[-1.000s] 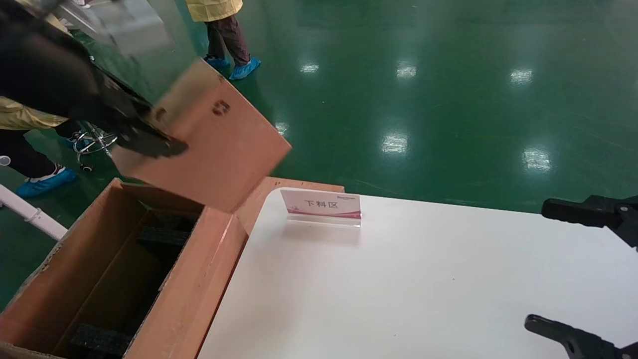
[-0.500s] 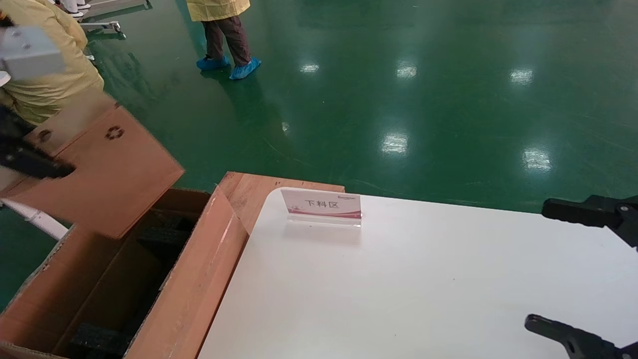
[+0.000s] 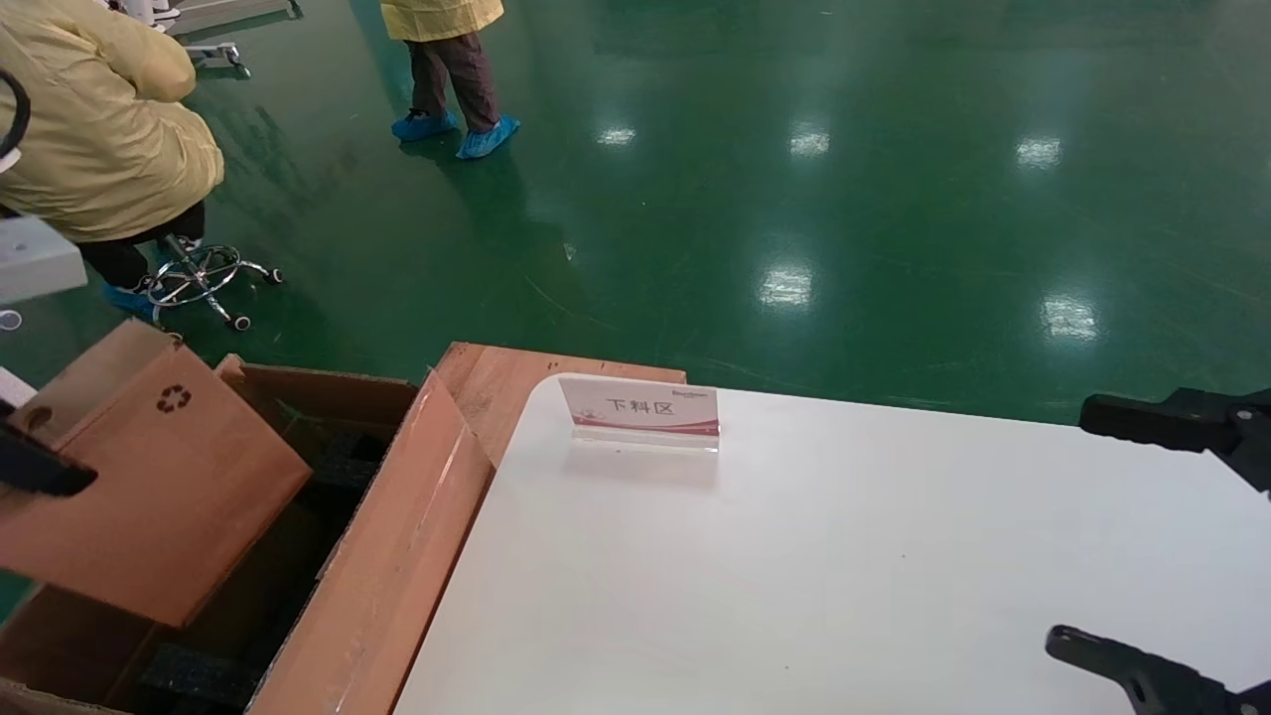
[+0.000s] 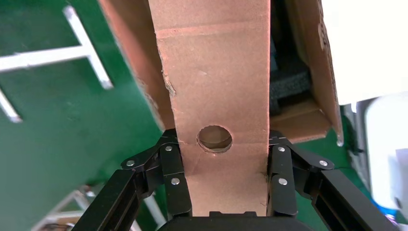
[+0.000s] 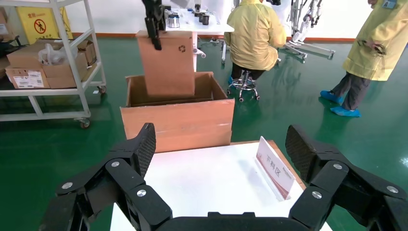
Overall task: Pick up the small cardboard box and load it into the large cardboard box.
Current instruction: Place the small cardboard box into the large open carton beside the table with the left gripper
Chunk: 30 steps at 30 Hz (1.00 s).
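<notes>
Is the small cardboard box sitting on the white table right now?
No, the left gripper holds the small cardboard box over the open large cardboard box.

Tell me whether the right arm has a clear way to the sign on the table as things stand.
Probably yes. The right gripper hangs open over the white table, and only bare tabletop lies between it and the sign. The left gripper holds the small cardboard box off to the side.

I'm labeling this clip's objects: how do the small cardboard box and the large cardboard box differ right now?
The small cardboard box is closed and held by the left gripper; the large cardboard box stands open. The small one shows a recycling mark and round hole; the large one holds black foam. Both are brown corrugated cardboard.
</notes>
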Each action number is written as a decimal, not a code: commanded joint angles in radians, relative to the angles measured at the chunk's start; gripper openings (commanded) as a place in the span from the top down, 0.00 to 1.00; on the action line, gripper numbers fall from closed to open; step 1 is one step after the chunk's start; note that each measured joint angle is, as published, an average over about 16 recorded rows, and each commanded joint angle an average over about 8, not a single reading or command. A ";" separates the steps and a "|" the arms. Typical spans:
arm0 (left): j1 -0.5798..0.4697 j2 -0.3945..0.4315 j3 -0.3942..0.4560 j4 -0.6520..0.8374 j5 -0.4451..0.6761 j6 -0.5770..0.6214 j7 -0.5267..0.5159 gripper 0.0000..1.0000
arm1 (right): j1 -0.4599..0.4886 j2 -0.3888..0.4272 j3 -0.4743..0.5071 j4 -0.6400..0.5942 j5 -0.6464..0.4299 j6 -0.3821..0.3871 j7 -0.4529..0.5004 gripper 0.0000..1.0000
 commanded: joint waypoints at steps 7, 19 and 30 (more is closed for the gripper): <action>0.070 -0.048 0.038 0.063 -0.005 -0.045 0.018 1.00 | 0.000 0.000 0.000 0.000 0.000 0.000 0.000 0.00; 0.174 -0.092 0.039 0.146 -0.021 -0.106 0.060 1.00 | 0.000 0.000 -0.001 0.000 0.001 0.001 -0.001 0.00; 0.296 -0.068 0.047 0.239 -0.018 -0.186 0.100 1.00 | 0.000 0.001 -0.002 0.000 0.001 0.001 -0.001 0.00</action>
